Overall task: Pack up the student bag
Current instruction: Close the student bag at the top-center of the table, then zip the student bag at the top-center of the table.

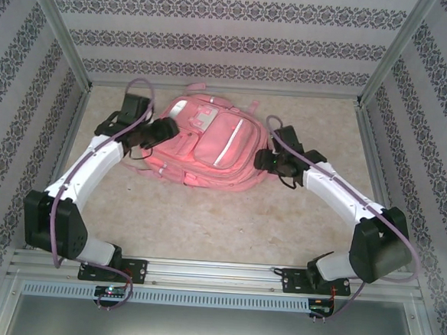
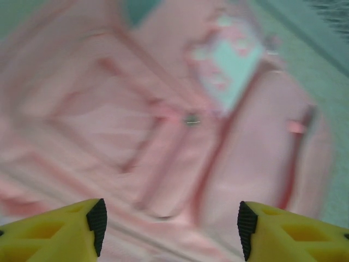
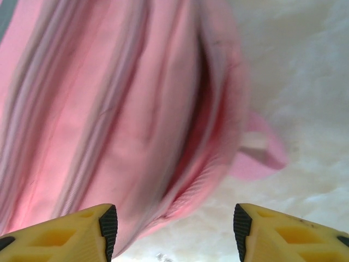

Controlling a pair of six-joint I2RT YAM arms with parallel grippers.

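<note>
A: Looking for the large pink fabric backpack (image 1: 210, 143).

B: Found. Lying flat on the pale speckled tabletop (image 1: 204, 227), between the two arms, front zip pockets and pale stripe facing up, white patch (image 1: 204, 116) toward its top.

A: And the left gripper (image 1: 167, 130)?

B: Hovering at the backpack's left side, about halfway down. Spread apart, grasping nothing between the black pads (image 2: 98, 221). Beyond them, through the left wrist camera, just blurred pink cloth and a small metal zip pull (image 2: 192, 119).

A: Touching the backpack?

B: Cannot tell from above. Very close, at least.

A: Right gripper (image 1: 268, 160)?

B: Sitting at the backpack's right edge, about halfway down. Partly open and closing, with nothing clamped. Past the tips, through the right wrist camera, the backpack's side seam, a pink strap loop (image 3: 262, 150) sticking out from that side, and bare tabletop to the right of it.
</note>
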